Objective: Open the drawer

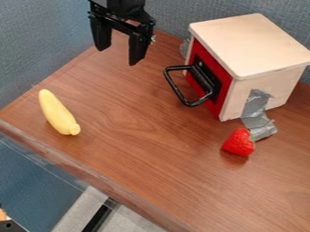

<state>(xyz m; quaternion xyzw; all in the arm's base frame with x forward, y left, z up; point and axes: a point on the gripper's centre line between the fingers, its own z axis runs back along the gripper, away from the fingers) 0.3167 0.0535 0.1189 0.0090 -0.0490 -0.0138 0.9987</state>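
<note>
one red drawer (224,88) sat shut in your wooden box (251,43), upper right, black handle (174,86) out front. you had the gripper (118,56) hanging open, left of it. banana (57,112) lay left, strawberry (239,142) beside grey tape (262,128).

A brown wood-grained table (133,154) is carrying a pale wooden box (254,41) with a red front (225,84) at two o'clock. Silver tape (259,121) is running down its side onto the tabletop. A strawberry (239,143) is lying at four o'clock, close to the tape; a yellow banana (57,112) is resting at nine.
</note>
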